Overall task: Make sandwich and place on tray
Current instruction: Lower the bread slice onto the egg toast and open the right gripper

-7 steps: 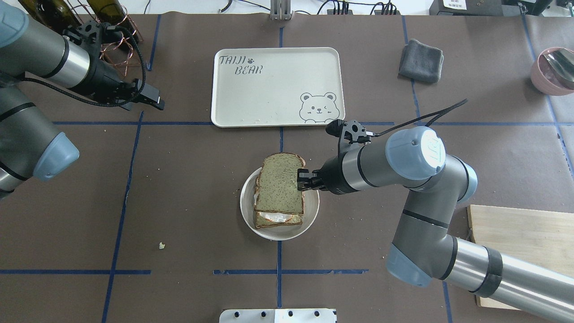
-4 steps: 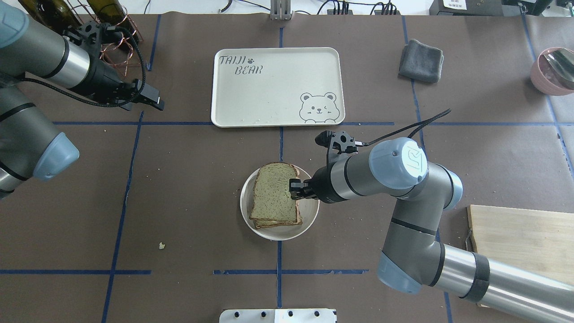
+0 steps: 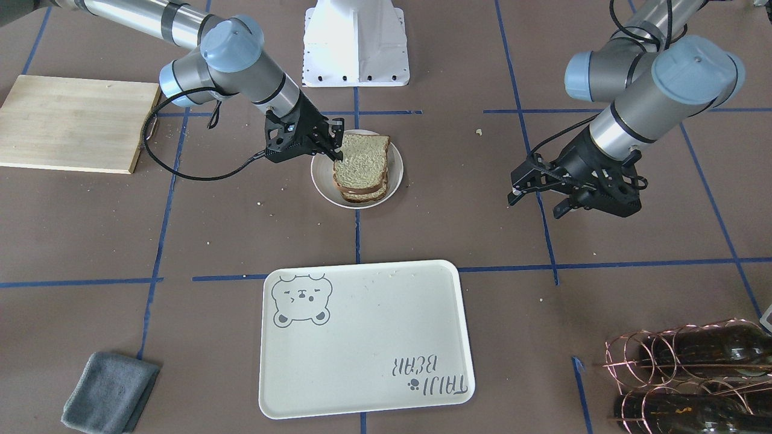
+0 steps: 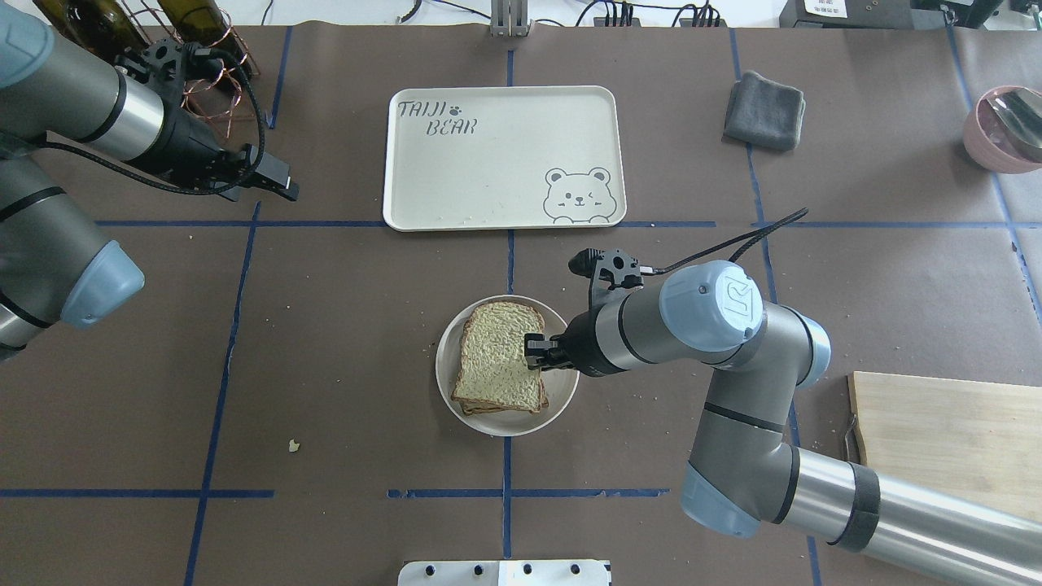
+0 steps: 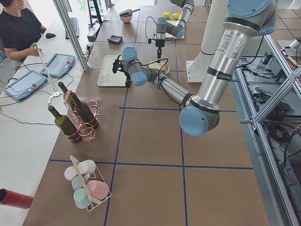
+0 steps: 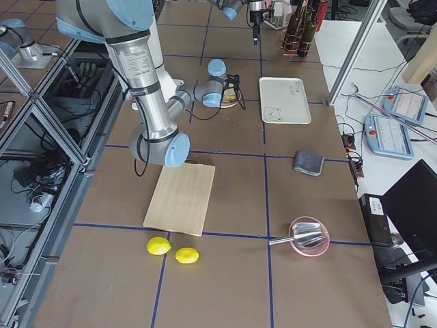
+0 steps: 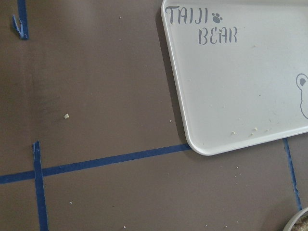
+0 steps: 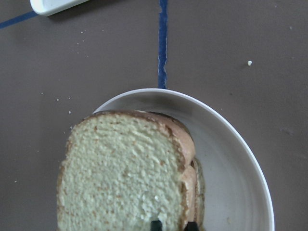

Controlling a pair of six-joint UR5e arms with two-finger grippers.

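The sandwich (image 4: 496, 358) lies on a small round white plate (image 4: 509, 423): two tan bread slices stacked, the top one squarely over the lower one, and the egg is hidden between them. My right gripper (image 4: 533, 352) sits low at the stack's right edge, just starting to open and let go of the top slice; in the right wrist view its fingertips (image 8: 155, 224) straddle the edge of the sandwich (image 8: 120, 178). The tray (image 4: 505, 155) with the bear drawing lies beyond the plate, nothing on it but crumbs. My left gripper (image 4: 281, 183) hovers open far to the left, holding nothing.
A wooden cutting board (image 4: 952, 431) lies under my right arm. A grey cloth (image 4: 765, 110) and a pink bowl (image 4: 1005, 130) sit at the back right. A wire rack of dark bottles (image 3: 693, 374) stands behind my left gripper. Two lemons (image 6: 174, 251) lie by the board.
My right gripper has come down and toward the robot with the top slice, which now lies flat over the lower slice and covers the egg. The left arm has not moved.
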